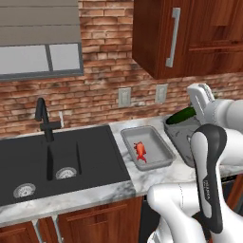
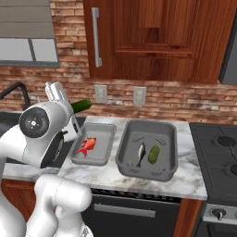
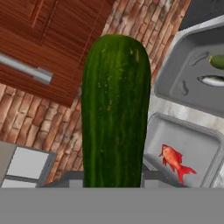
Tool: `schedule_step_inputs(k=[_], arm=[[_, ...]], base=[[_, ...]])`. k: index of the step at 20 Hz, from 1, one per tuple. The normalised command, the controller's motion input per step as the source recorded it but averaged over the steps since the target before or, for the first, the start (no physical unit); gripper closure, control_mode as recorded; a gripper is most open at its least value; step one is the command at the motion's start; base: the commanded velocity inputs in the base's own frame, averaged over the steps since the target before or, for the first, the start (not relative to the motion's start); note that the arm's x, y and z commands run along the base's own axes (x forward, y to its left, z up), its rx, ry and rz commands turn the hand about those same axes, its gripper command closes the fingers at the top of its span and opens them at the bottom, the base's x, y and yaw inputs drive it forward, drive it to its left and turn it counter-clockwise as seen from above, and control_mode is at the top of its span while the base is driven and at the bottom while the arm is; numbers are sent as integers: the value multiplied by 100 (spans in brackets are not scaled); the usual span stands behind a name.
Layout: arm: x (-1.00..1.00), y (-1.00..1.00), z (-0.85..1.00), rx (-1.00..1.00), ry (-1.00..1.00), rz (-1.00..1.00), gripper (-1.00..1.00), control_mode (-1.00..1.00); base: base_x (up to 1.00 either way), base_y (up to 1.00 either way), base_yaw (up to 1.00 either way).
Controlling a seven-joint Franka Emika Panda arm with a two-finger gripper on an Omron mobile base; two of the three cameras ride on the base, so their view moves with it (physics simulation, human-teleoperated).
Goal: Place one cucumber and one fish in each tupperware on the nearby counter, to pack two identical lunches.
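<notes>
Above the small tub (image 2: 92,144) (already holding a red fish (image 2: 87,146)), the tool (image 2: 69,107) is gripping a cucumber (image 2: 81,106), needing a low, centred release beside it.

A dark green cucumber (image 3: 116,111) is seen upright, rising from the bottom centre. A smaller grey tupperware (image 3: 175,131) holds an orange fish (image 3: 175,159). A larger grey tupperware (image 3: 175,70) holds a silver fish (image 3: 213,80) beside a second cucumber (image 3: 217,61).

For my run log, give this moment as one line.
gripper: shut on cucumber | small tub: orange fish | large tub: grey fish, second cucumber
</notes>
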Motion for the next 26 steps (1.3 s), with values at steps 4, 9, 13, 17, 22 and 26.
schedule_step_inputs(k=[4,9,13,17,22,26], arm=[[0,0,0,0,0,0,100,100],[0,0,0,0,0,0,100,100],[3,0,-5,0,0,0,100,-100],[0,0,-25,-6,0,0,100,-100],[-8,0,-19,-17,1,0,100,-100],[-3,0,-33,-24,0,0,100,-100]], base=[[55,0,0],[40,0,0],[11,0,0],[0,0,0],[0,0,0],[0,0,0]])
